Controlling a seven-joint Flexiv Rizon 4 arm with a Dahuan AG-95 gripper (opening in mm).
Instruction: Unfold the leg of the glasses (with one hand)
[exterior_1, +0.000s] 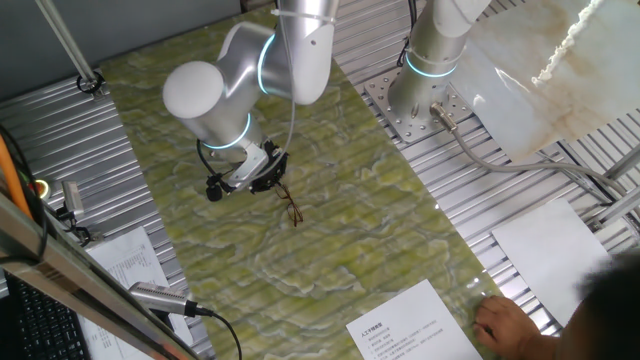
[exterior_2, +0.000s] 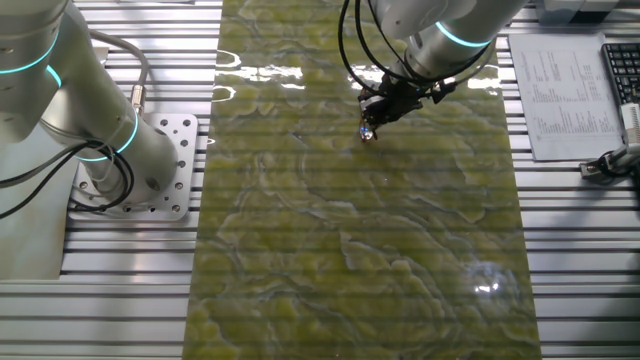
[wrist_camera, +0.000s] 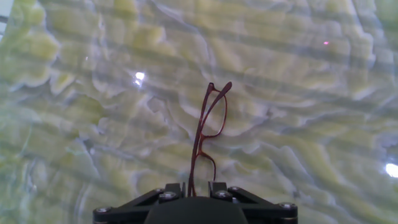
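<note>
The glasses (wrist_camera: 200, 134) have a thin reddish-brown wire frame and clear lenses. In the hand view they stick out edge-on from between the two black fingers, over the green marbled mat. The gripper (wrist_camera: 194, 188) is shut on their near end, which is hidden between the fingers. In one fixed view the gripper (exterior_1: 268, 180) hangs low over the mat under the silver-white arm, with the glasses (exterior_1: 292, 210) pointing down-right from it. In the other fixed view the gripper (exterior_2: 388, 103) holds the glasses (exterior_2: 367, 130) near the mat's far end. I cannot tell whether the glasses touch the mat.
A second arm's base (exterior_1: 428, 72) stands on a bolted plate beside the mat. A person's hand (exterior_1: 505, 322) rests near a printed sheet (exterior_1: 408, 332) at the front. Papers (exterior_2: 565, 90) and a keyboard (exterior_2: 622, 70) lie to the side. A cabled device (exterior_1: 160, 298) sits front left.
</note>
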